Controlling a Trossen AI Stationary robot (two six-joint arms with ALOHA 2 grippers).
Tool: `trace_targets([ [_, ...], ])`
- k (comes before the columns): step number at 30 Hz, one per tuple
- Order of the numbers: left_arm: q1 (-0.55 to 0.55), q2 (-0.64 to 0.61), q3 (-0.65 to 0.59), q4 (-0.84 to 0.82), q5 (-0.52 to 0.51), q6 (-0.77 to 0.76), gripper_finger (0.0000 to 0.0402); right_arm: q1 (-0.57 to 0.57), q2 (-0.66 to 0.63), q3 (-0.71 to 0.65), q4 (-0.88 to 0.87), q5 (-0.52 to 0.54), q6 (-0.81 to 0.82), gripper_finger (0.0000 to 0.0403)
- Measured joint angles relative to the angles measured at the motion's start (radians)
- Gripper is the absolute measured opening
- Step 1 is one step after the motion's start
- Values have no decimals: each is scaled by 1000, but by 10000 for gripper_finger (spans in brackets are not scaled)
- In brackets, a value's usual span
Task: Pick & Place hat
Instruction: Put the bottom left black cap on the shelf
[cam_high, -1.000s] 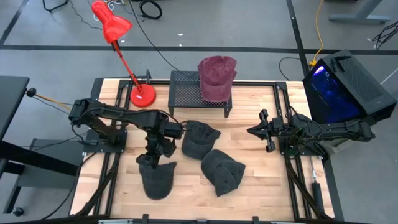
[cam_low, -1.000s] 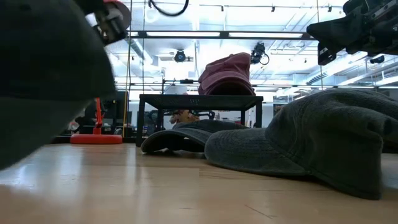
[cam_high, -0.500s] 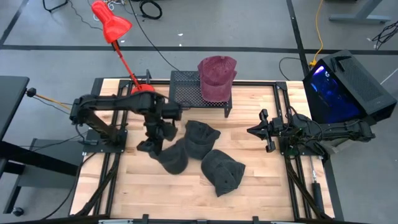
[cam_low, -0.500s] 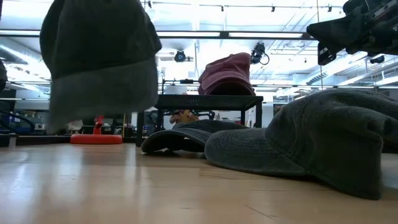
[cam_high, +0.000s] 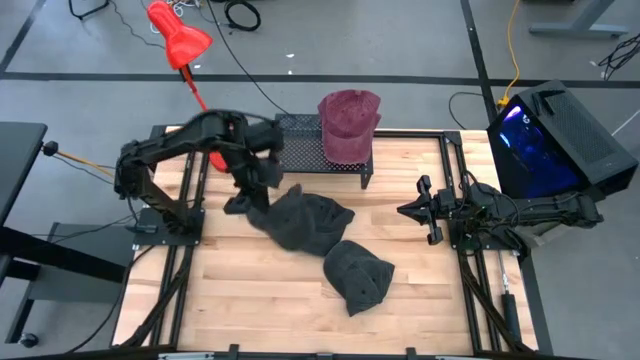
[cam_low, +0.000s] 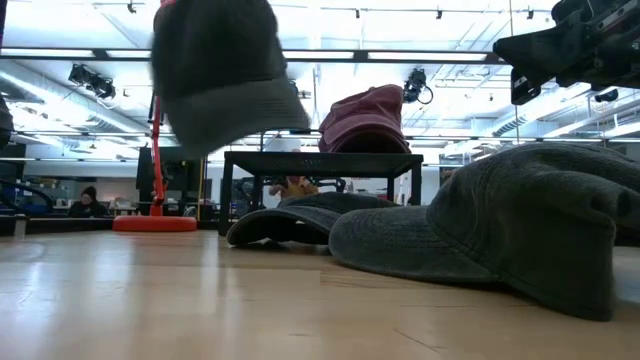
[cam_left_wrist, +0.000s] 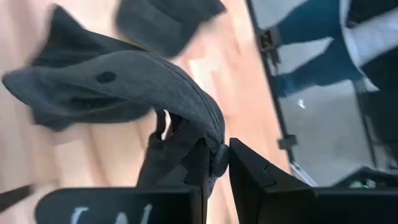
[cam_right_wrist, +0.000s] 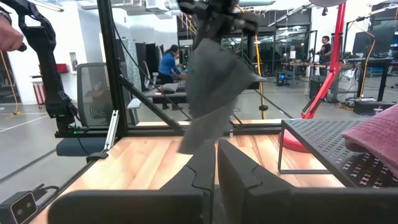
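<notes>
From above: left end effector (cam_high: 243, 200) pinching a gray hat (cam_high: 285, 218), lifted off the desk (cam_high: 250, 300) and hanging just near of the black rack (cam_high: 300, 150) at the far side; judged mid-carry, pick done, placing left to do. On the rack's right half, a red hat (cam_high: 348, 125) already resting. Two more gray hats on the desk: one partly under the carried one (cam_high: 330, 212), one nearer (cam_high: 357, 276). Red lamp (cam_high: 180, 40) close to the left arm, a possible snag. Right end effector (cam_high: 425, 210) pressed together, empty, waiting at the right edge. From desk level: carried hat (cam_low: 225, 75) hanging left of the rack (cam_low: 320, 160), above its top. Left wrist: fingers (cam_left_wrist: 245, 168) clamped on the hat's rim (cam_left_wrist: 214, 149). Right wrist: hat (cam_right_wrist: 214, 93) dangling beyond; people in the room behind.
</notes>
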Motion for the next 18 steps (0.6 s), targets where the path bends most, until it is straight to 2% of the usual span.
trace_targets([
  [13,202,0,25,14,-120,156,44,0,0,0,0,0,0,23],
  [18,268,0,25,42,-134,199,44,0,0,0,0,0,0,23],
])
